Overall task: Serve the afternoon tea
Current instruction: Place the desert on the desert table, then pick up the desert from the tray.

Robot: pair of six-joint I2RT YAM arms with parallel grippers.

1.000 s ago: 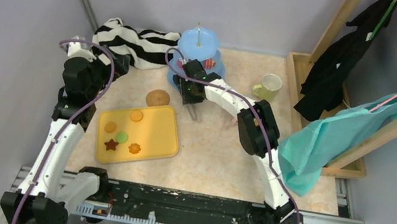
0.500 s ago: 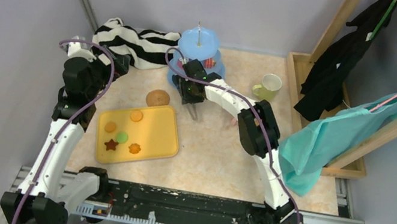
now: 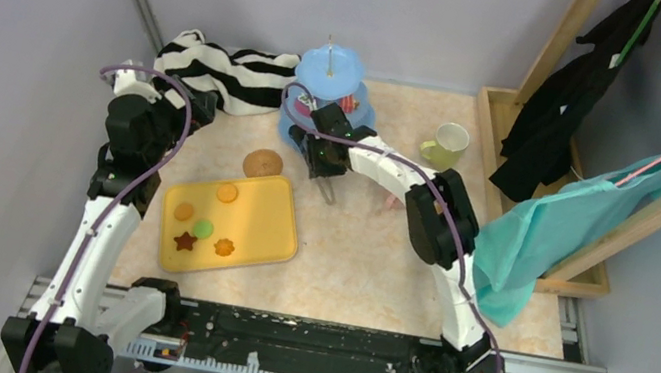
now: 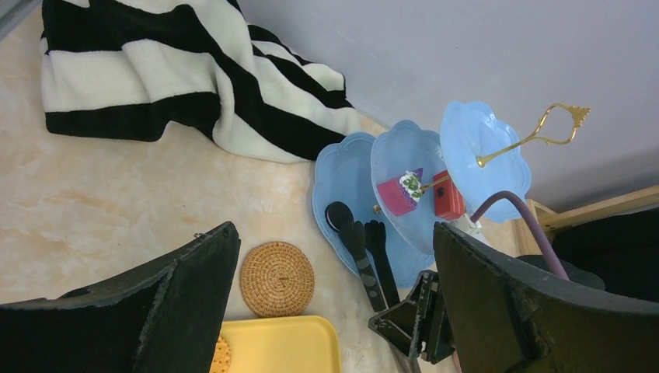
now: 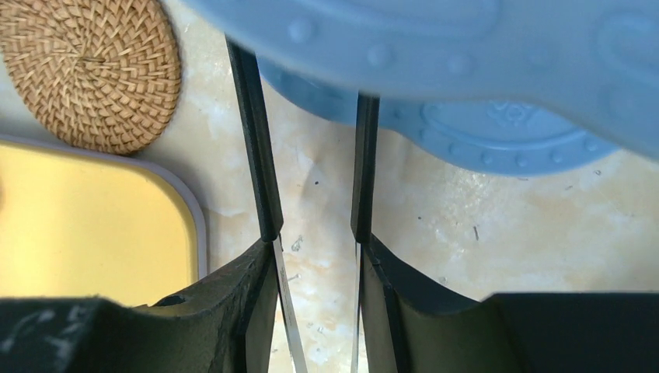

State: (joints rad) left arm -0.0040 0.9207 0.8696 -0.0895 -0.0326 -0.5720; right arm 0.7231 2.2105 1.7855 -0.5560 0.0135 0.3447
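left gripper [image 4: 334,233] spread wide, nothing held. right gripper [image 4: 364,233] part open, tips over the bottom tier of the blue stand [image 4: 336,167]. dark round cookie [image 4: 338,216] lay on that tier just beside one tip, not between them. two cake slices [image 4: 400,194] on middle tier. five more cookies [image 3: 203,227] on yellow tray [image 3: 265,221], coaster [image 3: 262,163] just beyond it.

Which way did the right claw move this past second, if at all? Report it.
Yes. The right claw moved slightly right, away from the yellow tray.
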